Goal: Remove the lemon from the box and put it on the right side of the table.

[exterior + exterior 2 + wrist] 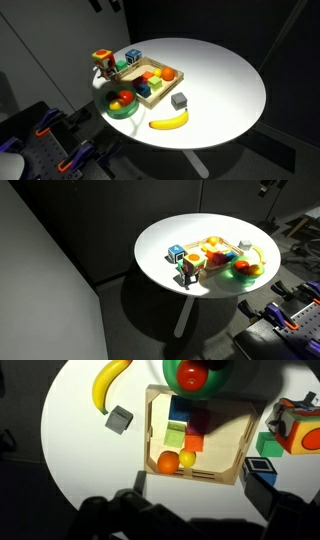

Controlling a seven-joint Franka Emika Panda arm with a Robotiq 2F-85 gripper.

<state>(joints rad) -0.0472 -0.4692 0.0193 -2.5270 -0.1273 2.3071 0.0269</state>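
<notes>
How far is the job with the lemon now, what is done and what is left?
Nothing looks done: the lemon lies in the box beside an orange fruit. In hand: the pincer hangs above the box, apparently open and empty. Left: grasp the lemon, lift it out, set it on the table at the right side.
</notes>
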